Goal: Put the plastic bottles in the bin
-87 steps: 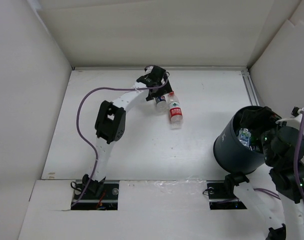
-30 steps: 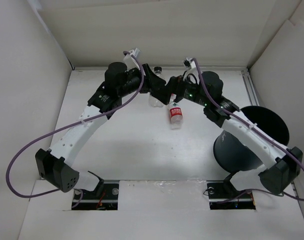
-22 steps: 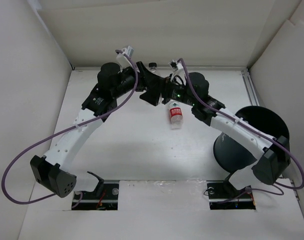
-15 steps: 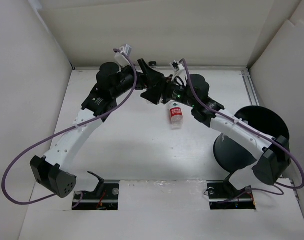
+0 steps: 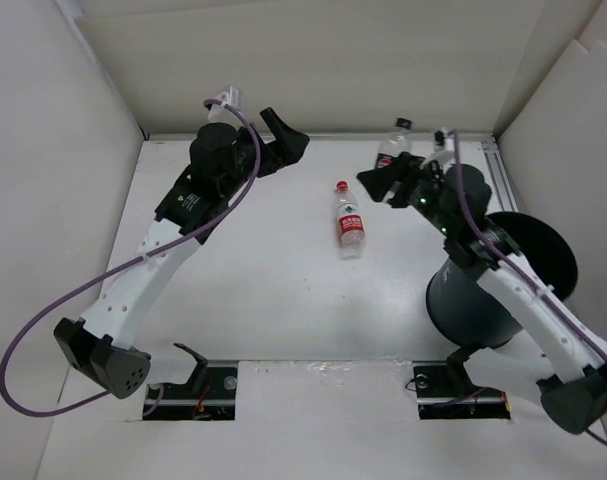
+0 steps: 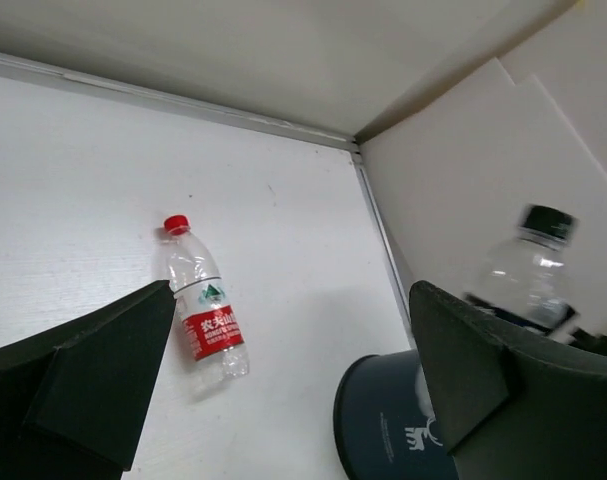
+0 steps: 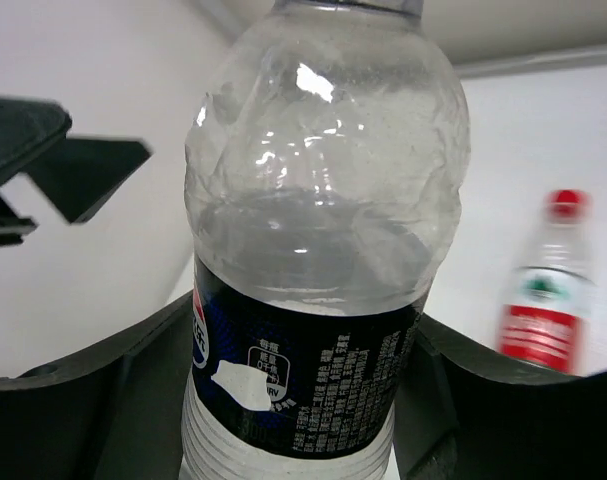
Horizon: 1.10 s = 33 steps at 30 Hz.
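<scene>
A clear plastic bottle with a dark blue label (image 7: 318, 300) and black cap stands upright in the air between the jaws of my right gripper (image 7: 303, 400), which is shut on its lower body. From above, this bottle (image 5: 392, 150) and the right gripper (image 5: 391, 180) hang at the back right, just left of the dark round bin (image 5: 470, 300). Another bottle, with a red label and cap (image 5: 350, 222), lies flat on the table's middle. My left gripper (image 5: 283, 140) is open and holds nothing, high at the back left. The left wrist view shows the red-label bottle (image 6: 205, 322) and the bin (image 6: 383, 430).
White walls close in the table at the back and on both sides. A metal rail (image 5: 501, 172) runs along the right edge behind the bin. The right arm's links (image 5: 528, 300) pass over the bin's mouth.
The two grippers met at the back with the dark-label bottle. The left gripper opened and drew back left; the right gripper shut on the bottle and carried it right, towards the bin.
</scene>
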Motion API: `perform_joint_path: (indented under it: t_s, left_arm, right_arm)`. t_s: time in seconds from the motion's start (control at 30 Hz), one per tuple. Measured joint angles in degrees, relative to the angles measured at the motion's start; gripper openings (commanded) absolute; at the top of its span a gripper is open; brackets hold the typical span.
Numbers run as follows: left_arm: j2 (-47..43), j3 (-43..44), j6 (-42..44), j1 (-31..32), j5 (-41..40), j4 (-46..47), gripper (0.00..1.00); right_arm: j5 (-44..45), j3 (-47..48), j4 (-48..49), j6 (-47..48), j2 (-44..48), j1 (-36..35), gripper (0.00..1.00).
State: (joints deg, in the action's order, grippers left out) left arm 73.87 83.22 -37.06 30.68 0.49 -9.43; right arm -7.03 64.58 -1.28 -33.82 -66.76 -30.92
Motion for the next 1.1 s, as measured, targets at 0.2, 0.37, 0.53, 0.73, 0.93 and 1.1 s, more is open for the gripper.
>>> perform_joint_path:
  t_s: [0.2, 0.37, 0.53, 0.73, 0.93, 1.1]
  left_arm:
    - [4.70, 0.37, 0.66, 0.00, -1.44, -1.22, 1.00]
    - [11.04, 0.07, 1.62, 0.52, -1.42, -1.55, 1.00]
    - [20.17, 5.16, 3.34, 7.65, -6.01, -5.01, 1.00]
    - [27.17, 10.23, 3.13, 12.46, -6.56, -6.60, 1.00]
    - [30.73, 14.08, 1.31, 11.80, -7.50, -7.72, 1.00]
    - [36.87, 19.76, 0.11, 11.76, -9.01, -10.67, 1.00]
  right_arm:
    - [17.42, -0.92, -14.97, 1.55, 15.89, 7.32, 0.00]
    - [32.59, -2.34, -28.46, -0.37, 27.26, 11.52, 0.00]
    - [44.37, -4.46, -39.47, -3.78, 39.47, 11.76, 0.31]
    - [52.17, -3.52, -47.39, -6.49, 42.80, 11.82, 0.99]
    - [55.43, -2.14, -51.84, -7.26, 40.48, 11.82, 0.99]
    - [56.22, -0.11, -53.79, -7.50, 40.24, 11.82, 0.99]
